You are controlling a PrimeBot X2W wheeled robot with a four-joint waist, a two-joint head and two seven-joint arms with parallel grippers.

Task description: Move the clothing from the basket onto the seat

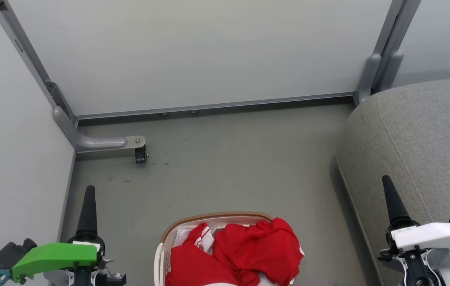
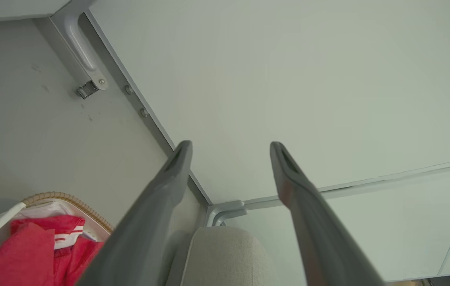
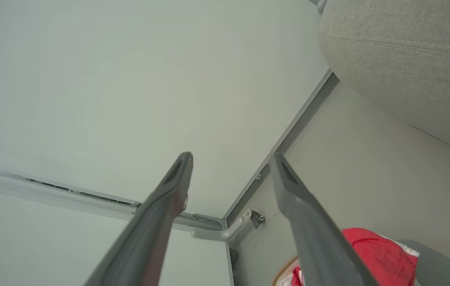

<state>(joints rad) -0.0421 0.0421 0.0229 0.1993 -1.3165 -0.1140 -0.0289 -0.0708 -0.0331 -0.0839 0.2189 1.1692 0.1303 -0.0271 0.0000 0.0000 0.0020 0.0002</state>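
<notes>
Since your left hand [image 1: 89,193] at 8 o'clock and right hand [image 1: 387,182] at 4 both gape wide, holding nothing, reach into the basket [image 1: 217,217] at 6, pinch the heaped clothing [image 1: 249,250] deep, and lift clear toward the seat [image 1: 427,131] at 3.

Bright, even light, a faint shadow along the seat [image 1: 427,131], the left gripper [image 2: 231,143] blurred up close.
</notes>
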